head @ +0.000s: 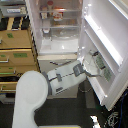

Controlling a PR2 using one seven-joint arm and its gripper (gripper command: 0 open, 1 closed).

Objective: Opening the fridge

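The fridge (60,42) stands open, its white shelved interior showing with a few items on the upper shelves. Its large upper door (107,30) is swung out toward the exterior view's right, inner side with door racks facing the camera. My arm (62,77) reaches from the lower left across the front of the fridge. The gripper (94,62) is up against the lower inner part of the door, by a door rack. The picture is too blurred to show how the jaws stand or whether they hold the door's edge.
A tan wooden drawer cabinet (17,50) stands on the exterior view's left of the fridge. The robot's white body (30,100) fills the lower left. Below the open compartment is a white lower drawer front (56,64). Cables (112,120) lie on the dark floor at lower right.
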